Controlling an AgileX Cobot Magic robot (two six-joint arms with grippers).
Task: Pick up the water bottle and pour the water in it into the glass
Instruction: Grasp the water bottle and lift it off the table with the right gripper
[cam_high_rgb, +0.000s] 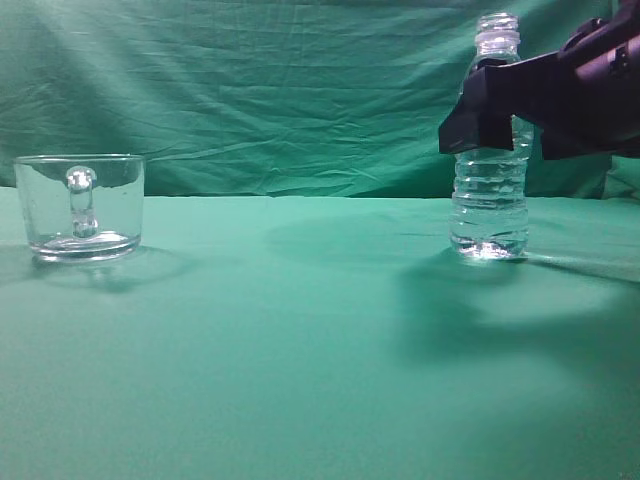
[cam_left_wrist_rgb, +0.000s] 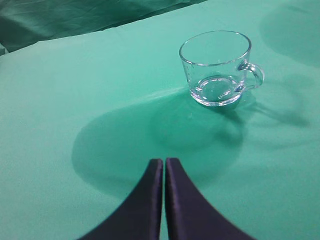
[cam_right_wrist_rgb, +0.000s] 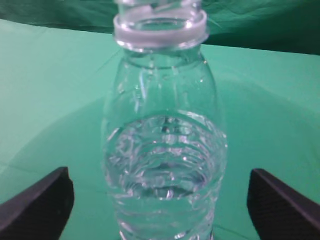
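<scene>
Green cloth (cam_high_rgb: 300, 340): water bottle (cam_high_rgb: 490, 190) part-full

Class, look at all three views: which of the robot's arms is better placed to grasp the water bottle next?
Right. Its gripper is open with the water bottle between its fingers; the left gripper is shut, near the glass.

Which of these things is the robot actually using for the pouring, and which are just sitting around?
In use:
water bottle
water inside it
glass
right gripper, open around the bottle

Just there:
green cloth
left gripper, shut, idle
</scene>
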